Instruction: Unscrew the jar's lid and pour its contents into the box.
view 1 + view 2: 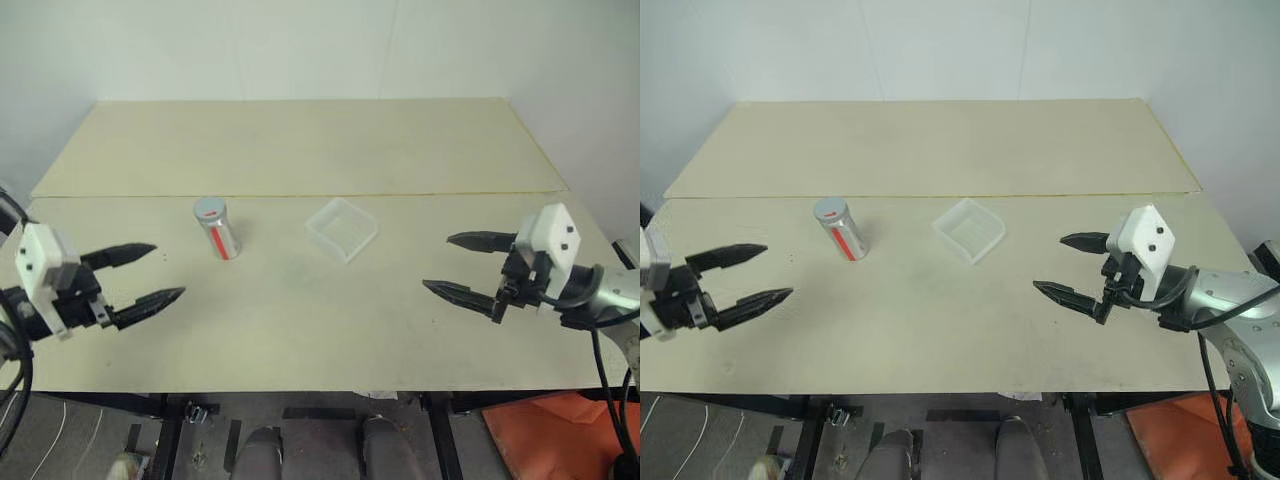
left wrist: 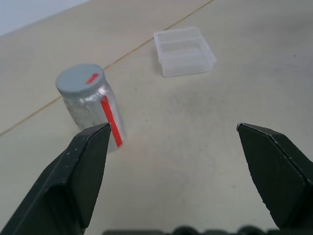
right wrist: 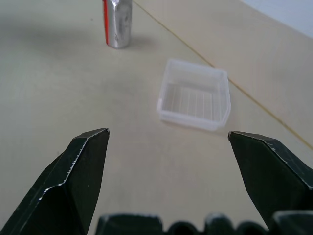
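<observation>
I see the jar (image 1: 217, 230) standing upright on the table (image 1: 300, 320), left of centre, just on my side of the seam between the two boards. It is a small cylinder with a silvery body and a red stripe running down its side. The lid (image 1: 209, 209) is on it: a flat grey round cap with a small red mark on top. I cannot make out the contents through the wall. The box (image 1: 342, 228) sits to the jar's right, apart from it, a shallow square tray of clear plastic with rounded corners, turned corner-on to me, open side up and empty.
</observation>
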Robot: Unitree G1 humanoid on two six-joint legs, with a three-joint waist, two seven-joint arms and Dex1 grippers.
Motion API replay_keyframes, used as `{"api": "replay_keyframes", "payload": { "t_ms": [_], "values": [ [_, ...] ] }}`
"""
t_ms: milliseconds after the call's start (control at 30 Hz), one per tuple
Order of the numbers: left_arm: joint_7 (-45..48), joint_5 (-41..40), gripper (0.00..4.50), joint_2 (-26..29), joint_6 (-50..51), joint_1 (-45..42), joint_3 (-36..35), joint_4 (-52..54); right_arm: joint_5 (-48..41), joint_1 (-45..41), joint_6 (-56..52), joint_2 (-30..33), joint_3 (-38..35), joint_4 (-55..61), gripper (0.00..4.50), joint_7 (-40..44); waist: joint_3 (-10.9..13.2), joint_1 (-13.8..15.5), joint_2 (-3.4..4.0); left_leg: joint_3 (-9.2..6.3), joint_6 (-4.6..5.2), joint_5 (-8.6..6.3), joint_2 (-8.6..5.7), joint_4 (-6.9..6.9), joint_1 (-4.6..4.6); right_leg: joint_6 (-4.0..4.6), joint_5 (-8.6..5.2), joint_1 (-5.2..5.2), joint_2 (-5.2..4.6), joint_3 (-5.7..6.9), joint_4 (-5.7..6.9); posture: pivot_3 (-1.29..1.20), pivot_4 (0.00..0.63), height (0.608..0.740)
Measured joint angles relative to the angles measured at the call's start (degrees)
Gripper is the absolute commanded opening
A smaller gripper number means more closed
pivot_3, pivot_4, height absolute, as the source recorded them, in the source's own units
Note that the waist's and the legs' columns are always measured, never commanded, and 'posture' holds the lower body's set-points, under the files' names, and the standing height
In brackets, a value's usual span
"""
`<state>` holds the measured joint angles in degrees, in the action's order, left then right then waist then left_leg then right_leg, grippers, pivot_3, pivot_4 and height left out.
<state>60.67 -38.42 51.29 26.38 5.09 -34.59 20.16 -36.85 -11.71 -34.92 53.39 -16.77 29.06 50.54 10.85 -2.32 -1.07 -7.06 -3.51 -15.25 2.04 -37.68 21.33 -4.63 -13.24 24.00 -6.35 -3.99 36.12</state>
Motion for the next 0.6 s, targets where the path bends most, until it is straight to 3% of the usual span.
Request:
{"api": "replay_keyframes", "payload": {
  "t_ms": [300,600],
  "values": [
    [-6.22,0.09,4.48,-5.15,-0.11,0.54,2.63,5.41,1.22,-3.78,1.04,-0.39,1.88,-2.46,4.50,1.55,0.00,-0.52,0.00,0.03,0.01,-0.01,0.01,0.00,0.01,0.00,0.00,0.06,0.00,-0.03,0.00,0.00,0.150,0.740],
    [-19.62,2.56,4.48,-12.25,0.28,0.55,6.31,9.81,2.32,-5.31,4.69,0.11,1.85,-6.78,4.50,5.96,-0.01,-0.04,-0.01,0.03,0.01,-0.01,-0.01,-0.04,-0.01,-0.02,0.03,-0.03,-0.01,-0.02,-0.05,0.00,0.150,0.740]
  ]
}}
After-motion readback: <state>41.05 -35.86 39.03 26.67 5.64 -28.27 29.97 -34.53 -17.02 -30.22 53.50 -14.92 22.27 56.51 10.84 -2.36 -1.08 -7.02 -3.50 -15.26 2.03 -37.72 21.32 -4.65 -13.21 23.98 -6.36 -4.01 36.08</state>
